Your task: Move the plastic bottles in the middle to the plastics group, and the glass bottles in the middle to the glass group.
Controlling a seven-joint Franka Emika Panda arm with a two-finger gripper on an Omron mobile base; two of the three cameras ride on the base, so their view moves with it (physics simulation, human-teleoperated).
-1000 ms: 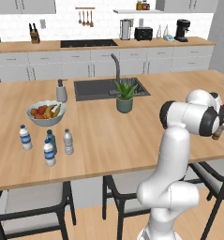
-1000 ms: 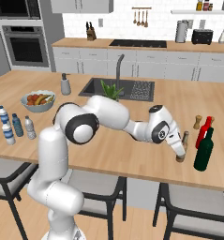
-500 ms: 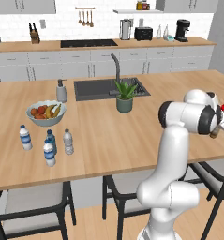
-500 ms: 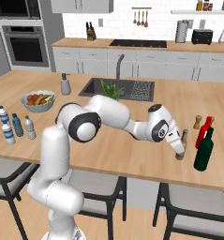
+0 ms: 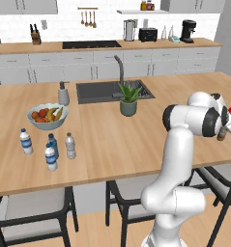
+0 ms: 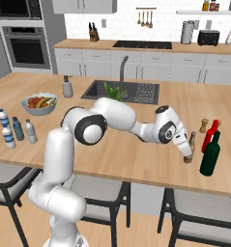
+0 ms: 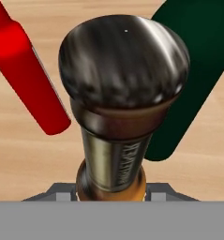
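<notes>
Pepper mill [image 6: 188,149] upright | fingers [image 6: 186,153] gripping it | beside green bottle [image 6: 210,153], red bottle [image 6: 211,134]

Kitchen: sink [image 5: 100,90], oven [image 6: 27,47], island counter [image 5: 112,140]

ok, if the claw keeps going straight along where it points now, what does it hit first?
The pepper mill already between its fingers fills that line. Past it, probably the wooden counter, between the red bottle and the dark green bottle, both close beside. Depth is unclear.
</notes>
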